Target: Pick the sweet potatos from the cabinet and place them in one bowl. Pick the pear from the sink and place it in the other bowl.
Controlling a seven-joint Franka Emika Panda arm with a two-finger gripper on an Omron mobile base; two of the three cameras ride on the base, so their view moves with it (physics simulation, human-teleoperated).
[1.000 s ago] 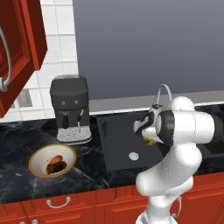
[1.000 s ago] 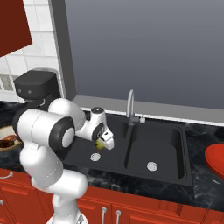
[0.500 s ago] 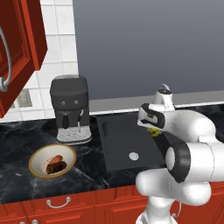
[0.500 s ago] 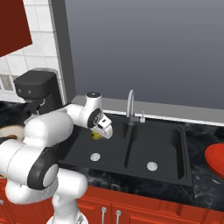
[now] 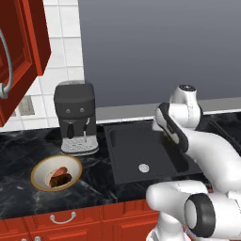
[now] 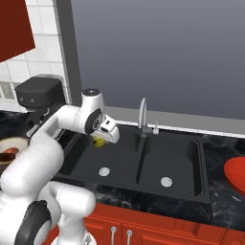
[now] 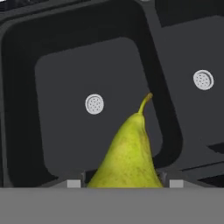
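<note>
The yellow-green pear [image 7: 129, 153] is held stem-away between my fingertips [image 7: 73, 183], above the left basin of the black sink [image 7: 52, 131]. In the right base view my gripper [image 6: 102, 139] is shut on the pear [image 6: 99, 142] over that basin, left of the silver faucet [image 6: 142, 115]. The cream bowl [image 5: 41, 165] on the counter left of the sink [image 5: 127, 155] holds both sweet potatos [image 5: 60, 177], reddish and dark brown. The red cabinet [image 5: 21, 52] hangs at the upper left, its door swung open.
A dark coffee machine [image 5: 75, 117] stands behind the cream bowl. A red rounded bowl [image 6: 237, 174] shows at the right edge of the counter beyond the sink. My own arm [image 5: 207, 155] arches over the left basin. Red drawer fronts [image 5: 61, 219] run below.
The hand has lifted the pear higher over the left basin and drifted a little toward the coffee machine side, while the elbow swung out to the right.
</note>
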